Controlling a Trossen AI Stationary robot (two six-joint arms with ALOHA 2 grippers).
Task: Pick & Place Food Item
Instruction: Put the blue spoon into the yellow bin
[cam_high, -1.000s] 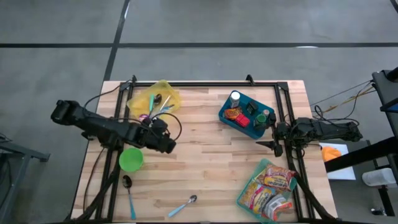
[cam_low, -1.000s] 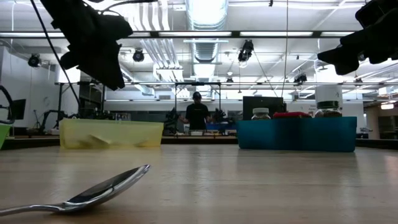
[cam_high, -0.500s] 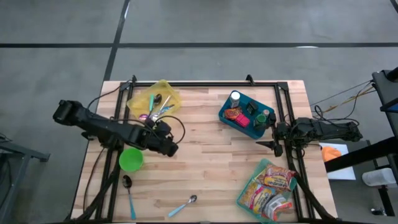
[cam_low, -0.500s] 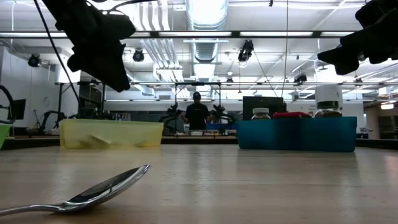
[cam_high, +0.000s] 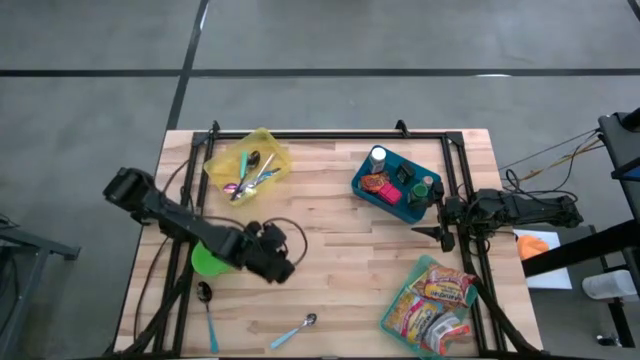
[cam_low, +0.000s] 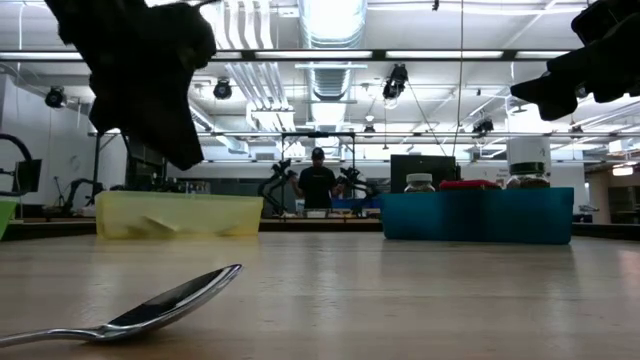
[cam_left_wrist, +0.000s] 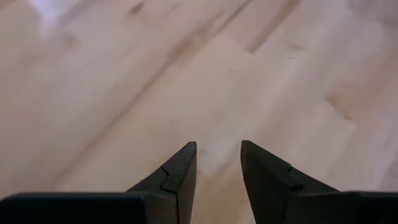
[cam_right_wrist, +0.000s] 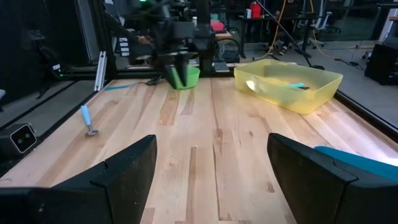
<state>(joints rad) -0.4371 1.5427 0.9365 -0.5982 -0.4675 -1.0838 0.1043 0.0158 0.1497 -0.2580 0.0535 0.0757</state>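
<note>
My left gripper (cam_high: 286, 272) hovers over bare wood a little left of the table's middle, just right of the green bowl (cam_high: 204, 262). It is open with nothing between its fingers (cam_left_wrist: 217, 147). The food items are snack packets in a teal-green bin (cam_high: 434, 298) at the near right corner, and jars and packets in the blue bin (cam_high: 397, 184) at the far right. My right gripper (cam_high: 432, 217) waits open at the right edge, beside the blue bin, pointing level across the table (cam_right_wrist: 211, 149).
A yellow bin (cam_high: 248, 160) holding utensils stands at the far left. One blue-handled spoon (cam_high: 295, 331) lies near the front edge, another (cam_high: 207, 305) below the green bowl. The wood between the bowl and the snack bin is bare. A person (cam_low: 317, 185) stands far behind the table.
My left gripper has swung from beside the yellow bin toward the table's near edge and slightly right, sinking lower and tipping further downward, passing right of the green bowl. Its fingers show nothing held.
</note>
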